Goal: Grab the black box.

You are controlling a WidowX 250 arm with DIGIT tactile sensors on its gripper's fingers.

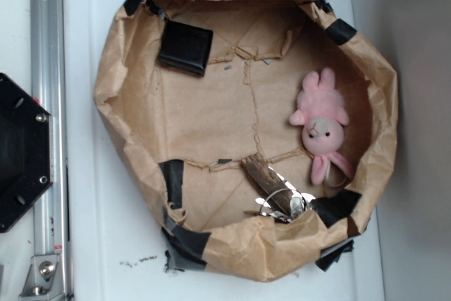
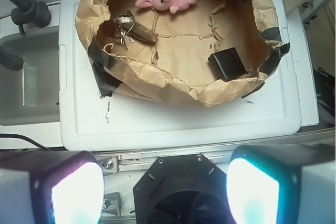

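The black box [image 1: 185, 48] lies tilted against the far left wall of a brown paper basin [image 1: 113, 68]; in the wrist view the black box [image 2: 227, 63] sits at the basin's near right corner. My gripper [image 2: 165, 190] is open, its two glowing fingertips [image 2: 76, 192] spread wide at the bottom of the wrist view, well back from the basin and above the black hexagonal base plate. Nothing is between the fingers. The gripper does not show in the exterior view.
A pink plush bunny [image 1: 322, 123] lies at the basin's right side. A brown piece with metal keys [image 1: 276, 195] rests by the near wall. The black hexagonal plate [image 1: 21, 149] and an aluminium rail [image 1: 46, 103] stand left of the white tray [image 1: 106, 230].
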